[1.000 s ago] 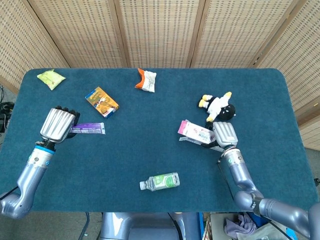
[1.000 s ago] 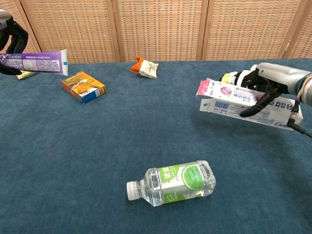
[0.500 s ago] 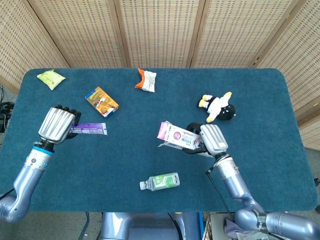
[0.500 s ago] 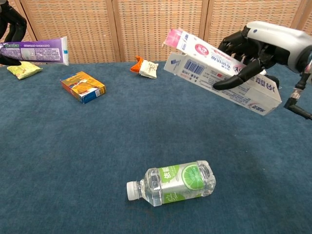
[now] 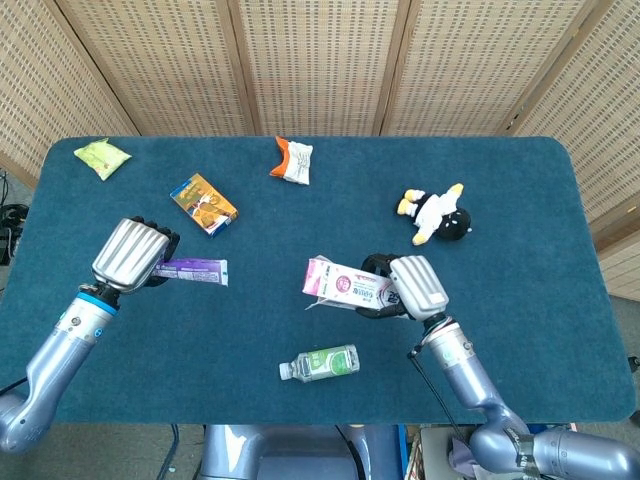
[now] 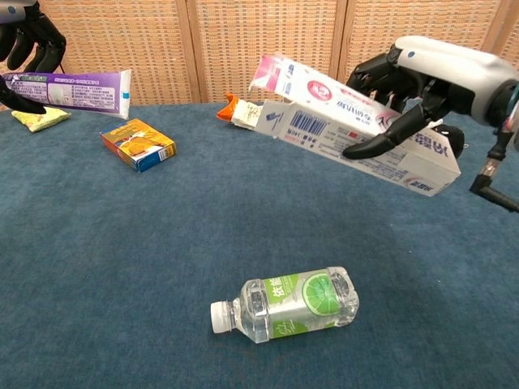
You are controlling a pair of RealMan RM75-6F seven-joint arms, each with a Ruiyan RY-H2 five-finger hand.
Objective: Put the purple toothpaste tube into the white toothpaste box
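1. The purple toothpaste tube (image 6: pixel 77 87) is held aloft at the far left, gripped at one end by the left hand (image 5: pixel 133 256).
2. The white toothpaste box (image 6: pixel 357 136) is clasped mid-body by the right hand (image 6: pixel 422 81), its flap end open leftward.
3. The tube is judged light and soft; the thin card box is judged crushable.

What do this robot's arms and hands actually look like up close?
Both arms are smooth, silvery grey tubes with rounded joints and a thin blue ring at the left wrist only. The left robot hand and the right robot hand have ribbed, silver-white backs and black fingers. A thin black cable runs along the right arm.
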